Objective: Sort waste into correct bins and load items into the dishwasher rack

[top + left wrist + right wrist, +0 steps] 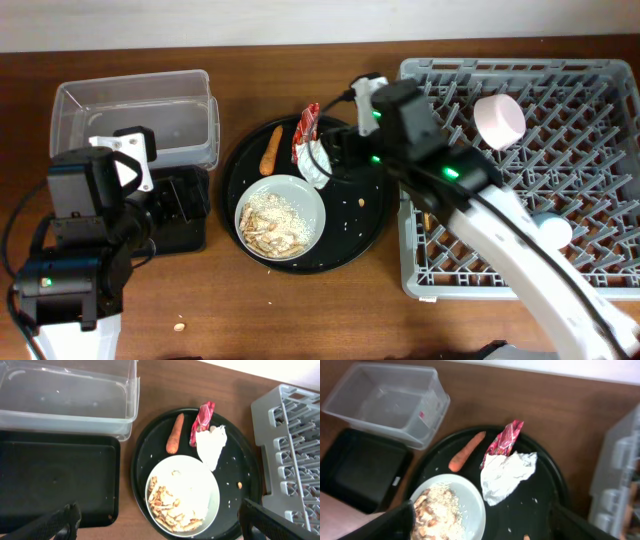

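Observation:
On the round black tray (365, 215) lie a pale plate (300, 195) of beige rice scraps (275, 222), an orange carrot stick (271, 150), a red foil wrapper (303, 132) and a crumpled white napkin (318, 165). My right gripper (343, 150) is open and empty, hovering over the napkin (507, 475), next to the wrapper (502, 440). My left gripper (172, 205) is open and empty over the black rectangular tray (55, 480). The clear tub (135, 110) is empty. The grey rack (560, 180) holds a white bowl (498, 120) and a light-blue cup (551, 232). I cannot make out the chopsticks.
The clear tub (65, 395) sits behind the black rectangular tray, both left of the round tray (235, 505). The rack's edge (280, 445) stands close to the round tray's right side. A few crumbs lie on the wooden table near the front (180, 325).

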You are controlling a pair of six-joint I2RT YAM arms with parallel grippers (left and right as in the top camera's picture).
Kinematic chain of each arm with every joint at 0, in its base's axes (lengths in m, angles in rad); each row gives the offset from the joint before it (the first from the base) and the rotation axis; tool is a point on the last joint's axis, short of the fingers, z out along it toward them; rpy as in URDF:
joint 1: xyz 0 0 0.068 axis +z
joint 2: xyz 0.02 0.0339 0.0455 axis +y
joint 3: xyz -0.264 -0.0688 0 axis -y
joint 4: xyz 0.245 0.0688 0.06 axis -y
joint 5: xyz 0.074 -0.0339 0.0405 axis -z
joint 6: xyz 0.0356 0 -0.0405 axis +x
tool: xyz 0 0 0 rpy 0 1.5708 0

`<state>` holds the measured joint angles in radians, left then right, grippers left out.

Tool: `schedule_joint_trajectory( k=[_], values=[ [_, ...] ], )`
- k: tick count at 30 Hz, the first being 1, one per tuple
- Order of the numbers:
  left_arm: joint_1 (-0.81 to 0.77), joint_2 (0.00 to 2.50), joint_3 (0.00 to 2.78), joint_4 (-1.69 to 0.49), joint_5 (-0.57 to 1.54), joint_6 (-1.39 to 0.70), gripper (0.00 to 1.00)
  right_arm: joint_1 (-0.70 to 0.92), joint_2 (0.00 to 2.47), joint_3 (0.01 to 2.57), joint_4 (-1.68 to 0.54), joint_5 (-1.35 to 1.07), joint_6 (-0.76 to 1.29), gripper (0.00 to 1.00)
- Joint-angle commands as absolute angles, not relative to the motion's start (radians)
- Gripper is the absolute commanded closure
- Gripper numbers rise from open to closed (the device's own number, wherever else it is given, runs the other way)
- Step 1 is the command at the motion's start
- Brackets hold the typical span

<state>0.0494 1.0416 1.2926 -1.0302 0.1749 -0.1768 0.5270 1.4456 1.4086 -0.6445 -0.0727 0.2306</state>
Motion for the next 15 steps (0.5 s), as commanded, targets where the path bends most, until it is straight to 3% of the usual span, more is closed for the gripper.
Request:
schedule_joint_trajectory(
  k=[1,11,15],
  values=[
    [0.055,1.039,1.301,-1.028,0.167,-0.171,0.01,0.543,1.264,1.409,-0.686,-0.075,0.191,0.02],
    [0.055,1.039,1.301,-1.028,0.167,-0.171,0.01,0.525,0.833,1.399,-0.867,0.194,0.048,0.02],
    [0.055,1.039,1.301,-1.028,0.167,-0.171,0.01,0.275,0.617,1.181,-0.867,0.129,0.020,0.02]
  ],
)
